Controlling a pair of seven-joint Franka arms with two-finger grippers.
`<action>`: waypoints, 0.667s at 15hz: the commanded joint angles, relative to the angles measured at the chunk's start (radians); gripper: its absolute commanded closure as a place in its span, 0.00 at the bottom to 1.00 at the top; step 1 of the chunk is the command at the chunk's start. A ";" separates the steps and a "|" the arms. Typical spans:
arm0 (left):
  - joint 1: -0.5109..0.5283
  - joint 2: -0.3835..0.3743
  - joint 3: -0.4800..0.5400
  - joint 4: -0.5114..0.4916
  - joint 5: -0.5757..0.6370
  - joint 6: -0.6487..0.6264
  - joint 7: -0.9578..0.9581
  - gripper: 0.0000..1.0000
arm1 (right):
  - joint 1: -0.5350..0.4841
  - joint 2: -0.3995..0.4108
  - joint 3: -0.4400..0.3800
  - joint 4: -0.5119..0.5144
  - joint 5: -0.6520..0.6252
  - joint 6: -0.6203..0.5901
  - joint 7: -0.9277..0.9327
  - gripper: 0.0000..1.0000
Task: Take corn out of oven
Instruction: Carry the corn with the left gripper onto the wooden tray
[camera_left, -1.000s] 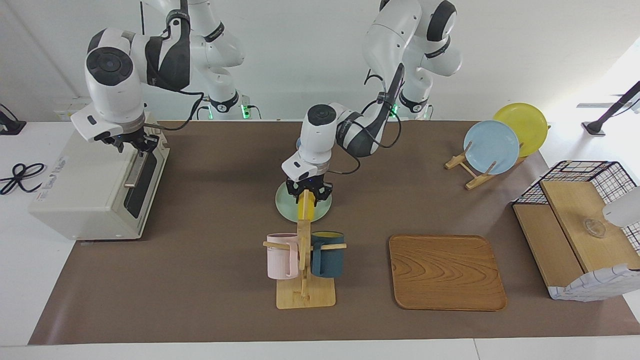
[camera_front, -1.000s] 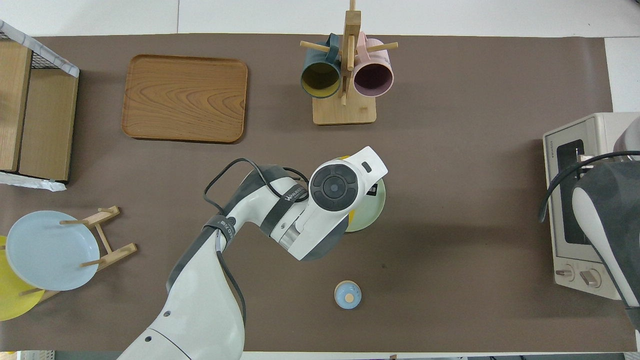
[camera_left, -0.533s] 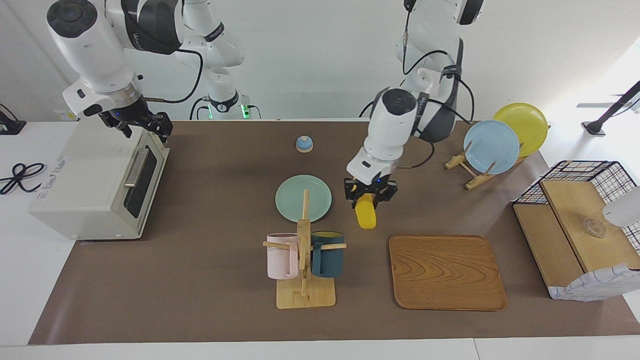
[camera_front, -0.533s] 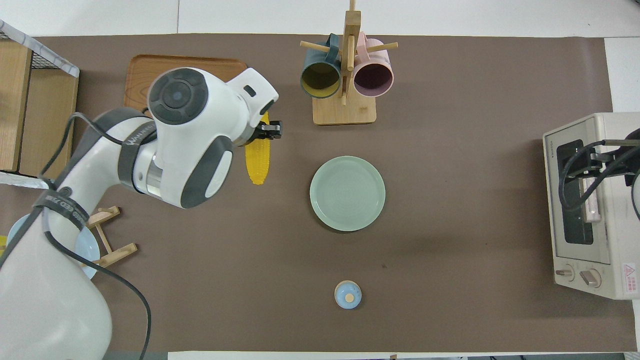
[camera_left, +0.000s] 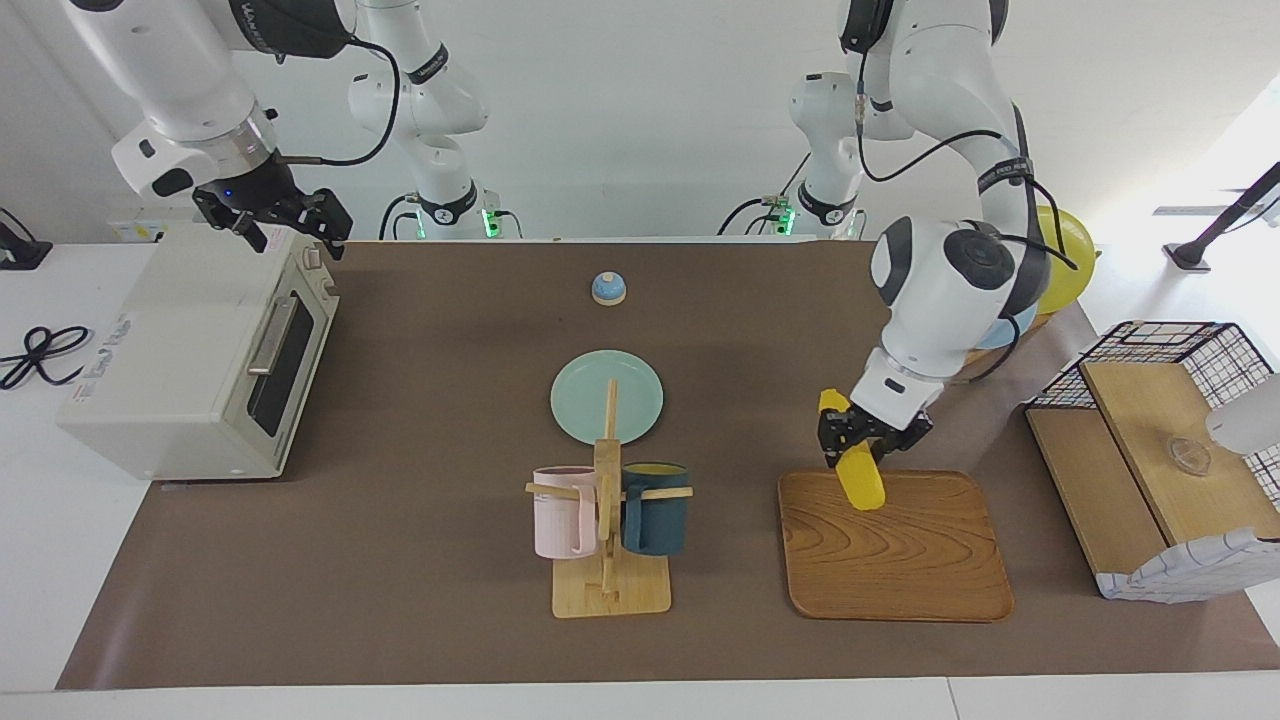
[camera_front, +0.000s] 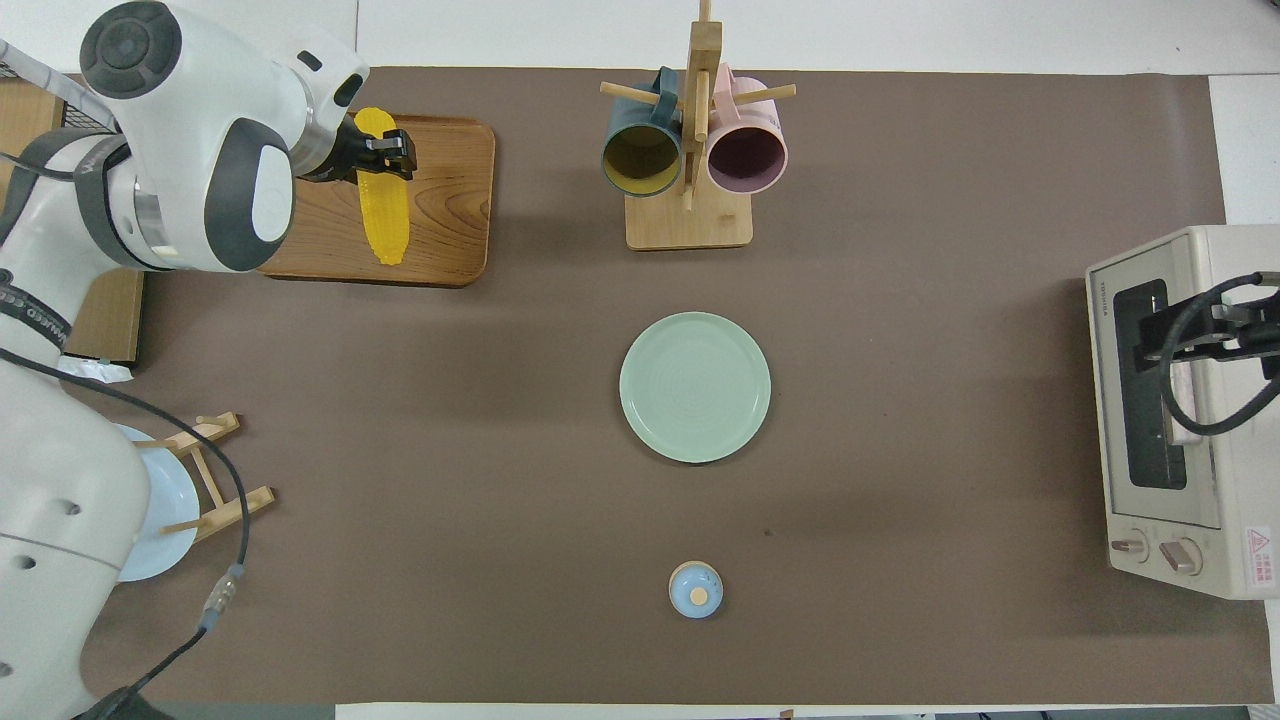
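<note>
A robotics lab: two arms over a mock-kitchen table (camera_left: 420, 560), bare white walls.

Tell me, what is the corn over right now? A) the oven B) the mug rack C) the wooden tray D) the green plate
C: the left gripper holds the corn over the wooden tray, away from the green plate, the mug rack and the oven.
</note>
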 joint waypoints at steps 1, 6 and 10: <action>0.044 0.136 -0.011 0.169 -0.015 -0.015 0.044 1.00 | 0.001 0.010 0.015 0.025 0.026 -0.031 -0.049 0.00; 0.078 0.156 -0.006 0.129 -0.007 0.061 0.157 1.00 | 0.075 0.013 -0.020 0.048 0.010 -0.005 -0.051 0.00; 0.076 0.124 -0.005 0.016 -0.004 0.149 0.219 1.00 | 0.061 0.013 -0.022 0.044 0.013 -0.003 -0.051 0.00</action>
